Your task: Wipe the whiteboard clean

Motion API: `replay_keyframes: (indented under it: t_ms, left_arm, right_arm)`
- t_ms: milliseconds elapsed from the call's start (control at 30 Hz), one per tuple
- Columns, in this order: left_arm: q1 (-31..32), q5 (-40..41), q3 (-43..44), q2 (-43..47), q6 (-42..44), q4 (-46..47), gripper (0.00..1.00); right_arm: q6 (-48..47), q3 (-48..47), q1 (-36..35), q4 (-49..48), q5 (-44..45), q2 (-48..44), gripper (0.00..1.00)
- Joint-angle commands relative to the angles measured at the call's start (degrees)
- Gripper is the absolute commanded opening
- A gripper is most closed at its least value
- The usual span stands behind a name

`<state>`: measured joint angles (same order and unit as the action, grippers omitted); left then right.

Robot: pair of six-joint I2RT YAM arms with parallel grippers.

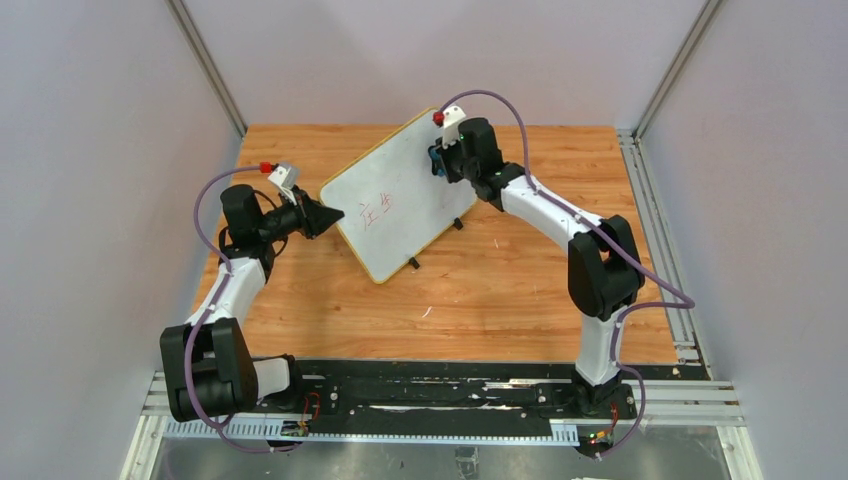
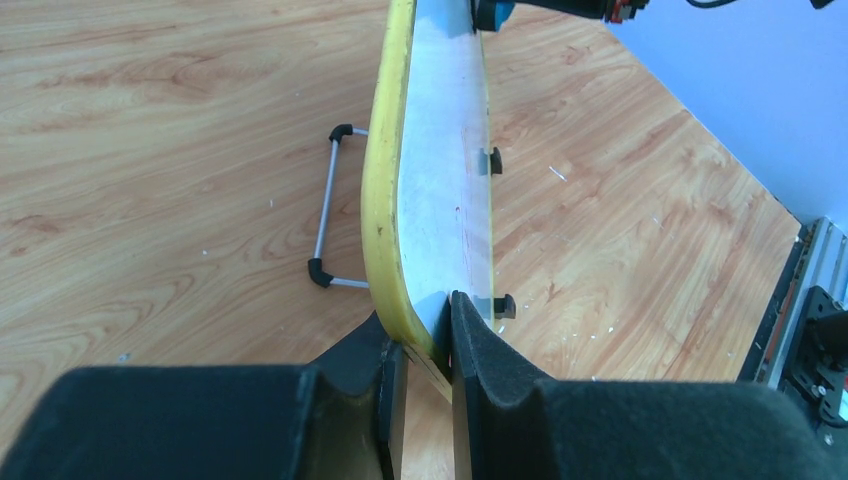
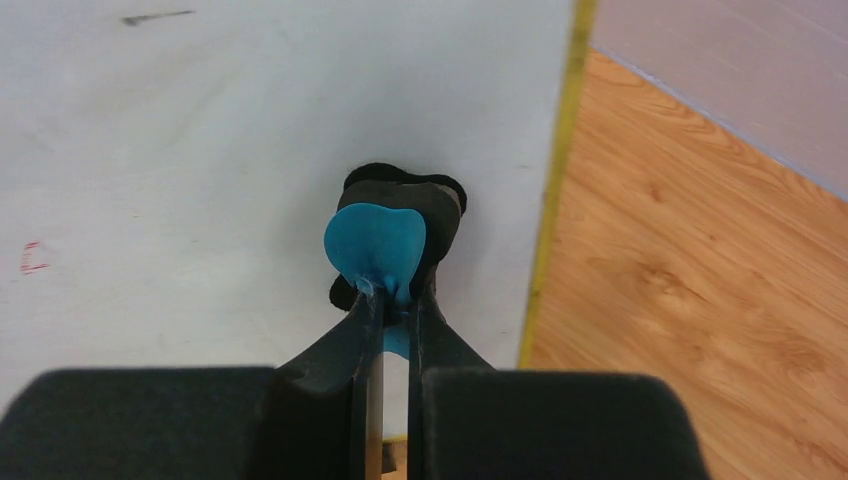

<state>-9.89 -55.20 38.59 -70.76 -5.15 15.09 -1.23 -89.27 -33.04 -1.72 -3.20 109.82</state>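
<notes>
The whiteboard [image 1: 395, 195] stands tilted on the wooden table, white with a yellow rim and red characters [image 1: 376, 212] near its middle. My left gripper [image 1: 330, 214] is shut on the board's left corner; in the left wrist view the yellow rim [image 2: 384, 200] runs edge-on away from the gripper [image 2: 428, 345]. My right gripper [image 1: 438, 160] is shut on a small blue eraser [image 3: 373, 243], whose black felt presses against the board's face [image 3: 200, 180] near its upper right rim [image 3: 555, 190]. A bit of red writing [image 3: 33, 257] shows at the far left of the right wrist view.
Two black feet [image 1: 459, 224] hold the board's lower edge on the table [image 1: 500, 280]. A wire stand [image 2: 325, 210] sticks out behind the board. Grey walls close in the table on three sides; a metal rail [image 1: 660, 230] runs along the right.
</notes>
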Motion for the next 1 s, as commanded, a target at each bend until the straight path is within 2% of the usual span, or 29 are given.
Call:
replay_keyframes:
  t_ms: [0, 267, 667, 867, 967]
  left_arm:
    - [0.5, 1.8, -0.1, -0.1, 8.4, -2.3, 0.0]
    - [0.4, 1.9, -0.1, 0.0, 8.5, -2.4, 0.0]
    - [0.5, 1.9, 0.0, -0.3, 8.7, -2.5, 0.0]
    - [0.4, 2.0, -0.1, 0.1, 8.9, -2.8, 0.0]
    - [0.5, 1.9, -0.1, 0.0, 8.8, -2.8, 0.0]
  right_arm:
    - [-1.5, -3.3, 1.3, 2.2, -0.4, 0.9, 0.01]
    - [0.1, -3.4, -2.8, 1.6, -2.7, 1.2, 0.01]
    - [0.7, -2.2, -16.2, -0.6, -2.9, 0.3, 0.01]
    - [1.3, 0.4, -17.9, -1.8, -2.6, -0.9, 0.01]
    - [-0.6, 1.3, -17.7, -1.7, 0.2, -1.5, 0.01]
